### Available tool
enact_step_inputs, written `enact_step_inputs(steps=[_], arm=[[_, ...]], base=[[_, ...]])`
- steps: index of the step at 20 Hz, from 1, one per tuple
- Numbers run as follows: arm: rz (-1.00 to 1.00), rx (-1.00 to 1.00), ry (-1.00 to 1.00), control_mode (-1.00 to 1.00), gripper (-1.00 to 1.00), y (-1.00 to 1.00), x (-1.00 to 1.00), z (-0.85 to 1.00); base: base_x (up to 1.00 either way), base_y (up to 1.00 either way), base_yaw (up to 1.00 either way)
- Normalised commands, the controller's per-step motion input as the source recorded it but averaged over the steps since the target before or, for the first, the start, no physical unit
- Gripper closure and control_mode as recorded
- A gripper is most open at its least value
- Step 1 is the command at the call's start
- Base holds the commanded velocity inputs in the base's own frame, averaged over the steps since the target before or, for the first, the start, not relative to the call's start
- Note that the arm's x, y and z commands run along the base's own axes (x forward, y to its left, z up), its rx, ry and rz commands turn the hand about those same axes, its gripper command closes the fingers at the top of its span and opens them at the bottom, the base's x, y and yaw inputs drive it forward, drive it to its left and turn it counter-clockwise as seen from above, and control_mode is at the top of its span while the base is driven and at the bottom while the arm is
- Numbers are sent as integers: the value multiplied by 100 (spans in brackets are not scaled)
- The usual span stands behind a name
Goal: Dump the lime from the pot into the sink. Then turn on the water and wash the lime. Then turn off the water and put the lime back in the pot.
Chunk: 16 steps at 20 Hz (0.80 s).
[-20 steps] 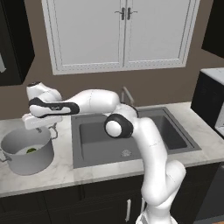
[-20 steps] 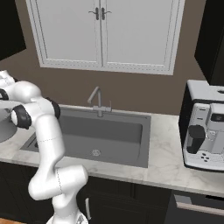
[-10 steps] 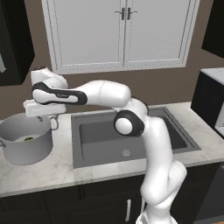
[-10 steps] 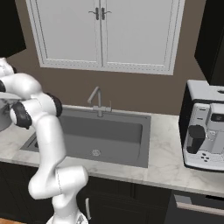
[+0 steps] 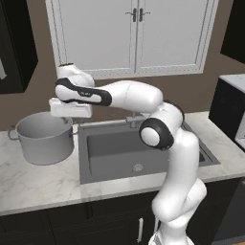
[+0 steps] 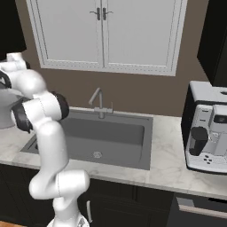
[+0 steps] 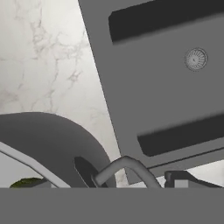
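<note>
The light-grey pot [image 5: 43, 141] hangs at the left of the sink [image 5: 119, 143], close to the basin's edge. My gripper [image 5: 72, 125] reaches down from above to its right loop handle [image 7: 125, 166] and is shut on it. The hand view looks past the pot's outer wall [image 7: 48, 144]. One dark fingertip [image 7: 186, 178] shows at the bottom, beside the handle. A sliver of the green lime [image 7: 27, 181] peeks inside the pot. The dark basin [image 7: 166, 83] with its round drain [image 7: 195, 58] lies beyond. The faucet [image 6: 99, 103] stands behind the sink with no water running.
A coffee machine [image 6: 208, 128] stands on the counter right of the sink [image 6: 111, 133]. White marble counter [image 5: 43, 184] runs in front of the pot. Wall cabinets [image 5: 134, 33] hang above. My arm's elbow [image 5: 155, 131] crosses over the basin.
The pot has moved up and to the right with my gripper, from the far left counter toward the sink's left edge. The arm has swung right with it.
</note>
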Motion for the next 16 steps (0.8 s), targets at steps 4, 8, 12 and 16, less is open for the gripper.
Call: enact_step_inputs(steps=[4, 8, 12, 16], arm=[[-43, 21, 0, -100, 100, -92, -24, 30], [-48, 23, 0, -100, 100, -77, -18, 24], [-53, 22, 0, -100, 100, -63, -3, 8], [-48, 19, 0, -100, 100, -36, 4, 0]], base=[[0, 0, 0], [0, 0, 0], [0, 0, 0], [0, 0, 0]])
